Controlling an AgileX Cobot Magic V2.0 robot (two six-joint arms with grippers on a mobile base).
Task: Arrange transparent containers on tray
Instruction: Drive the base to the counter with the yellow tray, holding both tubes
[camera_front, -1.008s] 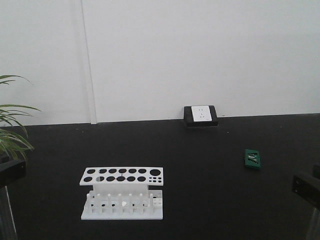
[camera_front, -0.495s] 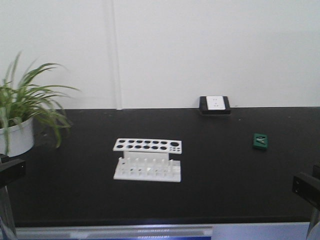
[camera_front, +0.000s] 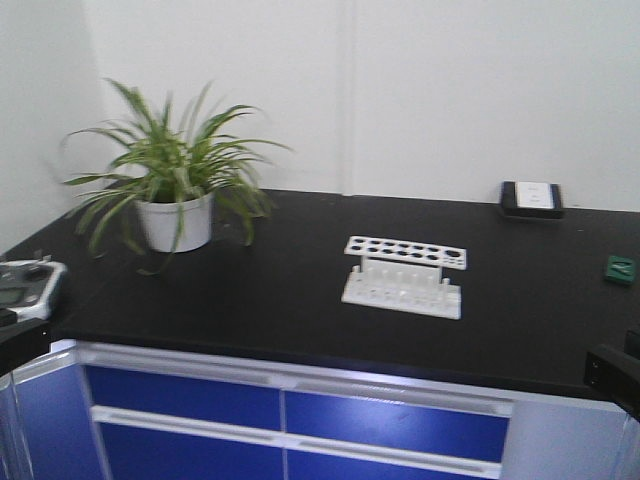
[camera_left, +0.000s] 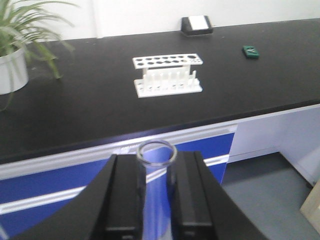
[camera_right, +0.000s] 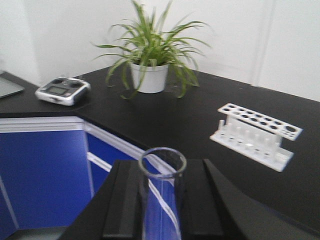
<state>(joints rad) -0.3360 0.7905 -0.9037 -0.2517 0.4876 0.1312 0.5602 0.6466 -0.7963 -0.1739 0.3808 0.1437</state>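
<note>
- Pinching 1 upright test tube in the left gripper, jaws closed on its sides.
- Pinching a 2nd tube likewise in the right gripper.
- No tray in view; seemingly 0 placed, 2 left.

Clear glass tubes, matt black worktop

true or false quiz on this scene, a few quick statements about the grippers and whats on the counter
1. The left gripper holds a clear test tube between its fingers. True.
2. The right gripper is empty. False: it grips a second test tube.
3. The white test tube rack is full of tubes. False: its holes look empty.
4. A potted plant stands on the black counter. True.
5. A yellow tray sits beside the rack. False: no tray is in view.
</note>
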